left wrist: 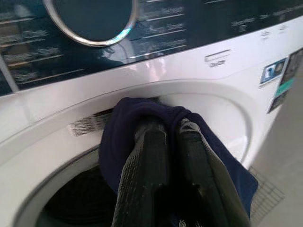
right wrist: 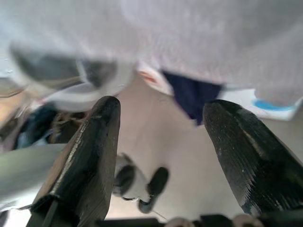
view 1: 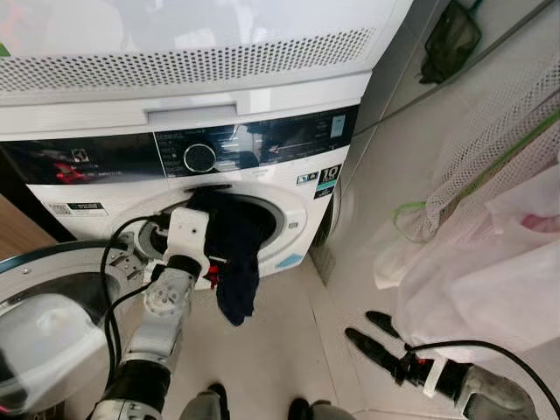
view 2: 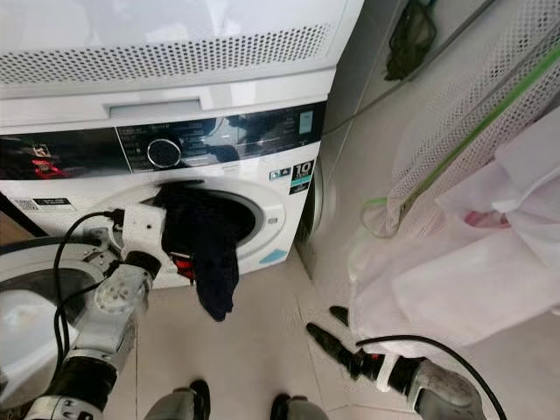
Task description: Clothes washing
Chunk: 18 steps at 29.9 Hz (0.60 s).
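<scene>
A white front-loading washing machine (view 1: pixel 289 188) stands ahead with its round door (view 1: pixel 44 315) swung open to the left. My left gripper (left wrist: pixel 165 127) is shut on a dark navy garment (view 1: pixel 236 254) at the upper rim of the drum opening (left wrist: pixel 71 203). The cloth drapes over the rim and hangs down the machine's front towards the floor. My right gripper (view 1: pixel 372 337) hangs low at the right, open and holding nothing, its black fingers (right wrist: pixel 85 156) wide apart above the floor.
A white mesh laundry bag (view 1: pixel 490 175) with pale clothes (view 1: pixel 490 262) hangs at the right. A perforated white appliance (view 1: pixel 192 52) sits on top of the washer. My feet (view 1: pixel 219 398) stand on the beige tiled floor (view 1: pixel 280 341) before the machine.
</scene>
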Available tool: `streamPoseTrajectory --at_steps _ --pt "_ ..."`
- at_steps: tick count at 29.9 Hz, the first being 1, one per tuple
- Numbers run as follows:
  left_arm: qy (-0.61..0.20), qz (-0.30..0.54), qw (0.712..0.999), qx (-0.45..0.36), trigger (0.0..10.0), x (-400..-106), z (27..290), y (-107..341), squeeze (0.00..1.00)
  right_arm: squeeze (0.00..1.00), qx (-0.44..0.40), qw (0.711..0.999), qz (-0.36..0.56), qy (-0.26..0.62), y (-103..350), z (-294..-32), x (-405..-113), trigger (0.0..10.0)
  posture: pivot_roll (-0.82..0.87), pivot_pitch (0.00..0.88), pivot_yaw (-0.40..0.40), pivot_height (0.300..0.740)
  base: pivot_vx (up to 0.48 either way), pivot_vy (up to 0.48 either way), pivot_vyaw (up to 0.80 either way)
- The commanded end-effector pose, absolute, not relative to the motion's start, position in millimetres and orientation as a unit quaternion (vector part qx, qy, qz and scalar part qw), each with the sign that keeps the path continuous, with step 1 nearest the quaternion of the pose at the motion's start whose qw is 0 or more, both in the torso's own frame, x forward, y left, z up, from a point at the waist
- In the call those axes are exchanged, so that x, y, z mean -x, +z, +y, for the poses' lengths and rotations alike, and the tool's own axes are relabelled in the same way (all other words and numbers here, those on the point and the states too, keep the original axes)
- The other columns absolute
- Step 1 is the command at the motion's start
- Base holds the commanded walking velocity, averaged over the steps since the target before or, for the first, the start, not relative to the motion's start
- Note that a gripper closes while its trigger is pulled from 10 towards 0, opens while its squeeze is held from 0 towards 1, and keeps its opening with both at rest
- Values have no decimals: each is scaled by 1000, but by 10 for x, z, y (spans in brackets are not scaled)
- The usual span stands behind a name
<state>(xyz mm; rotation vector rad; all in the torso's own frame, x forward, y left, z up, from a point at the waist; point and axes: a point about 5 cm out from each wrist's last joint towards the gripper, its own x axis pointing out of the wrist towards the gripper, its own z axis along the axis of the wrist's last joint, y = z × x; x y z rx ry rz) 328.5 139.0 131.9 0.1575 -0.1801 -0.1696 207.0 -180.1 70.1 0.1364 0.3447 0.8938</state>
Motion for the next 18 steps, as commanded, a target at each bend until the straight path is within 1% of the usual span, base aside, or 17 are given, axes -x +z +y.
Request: streamPoseTrajectory --at_steps 1,4,6,8,11,13,14,15,16,18 --pt "-105 -112 986 -67 10000 -3294 1264 1453 0 0 -61 880 160 444 804 -1723 -2074 10000 89 219 -80 740 0 0 0" --pt "-114 -113 985 -63 10000 -3293 1191 1476 0 0 -40 889 149 432 873 -1670 -2149 10000 95 224 -81 740 0 0 0" --pt "-124 -112 984 -62 10000 -3288 1124 1477 0 0 -20 905 127 406 949 -1618 -2261 10000 95 225 -82 740 0 0 0" --pt "-132 -111 983 -62 10000 -3285 1052 1471 0 0 -13 924 117 363 1006 -1545 -2415 10000 93 225 -82 740 0 0 0" --pt "-137 -109 983 -62 10000 -3293 978 1470 0 0 -3 945 113 307 1068 -1438 -2582 10000 93 226 -82 740 0 0 0" --pt "-142 -109 982 -60 10000 -3298 942 1480 0 0 -23 943 110 312 1114 -1327 -2590 10000 96 224 -83 740 0 0 0" --pt "-144 -110 982 -61 10000 -3302 924 1489 0 0 -20 937 120 327 1115 -1255 -2568 10000 97 225 -82 740 0 0 0" --pt "-144 -110 982 -61 10000 -3302 924 1489 0 0 -20 937 120 327 1115 -1255 -2568 10000 97 225 -82 740 0 0 0" --pt "-146 -111 981 -61 10000 -3310 904 1504 0 0 -1 924 148 352 1071 -1159 -2508 10000 95 224 -84 740 0 0 0" --pt "-146 -111 981 -60 10000 -3320 897 1514 0 0 32 910 186 369 970 -1123 -2447 10000 95 224 -84 740 0 0 0"
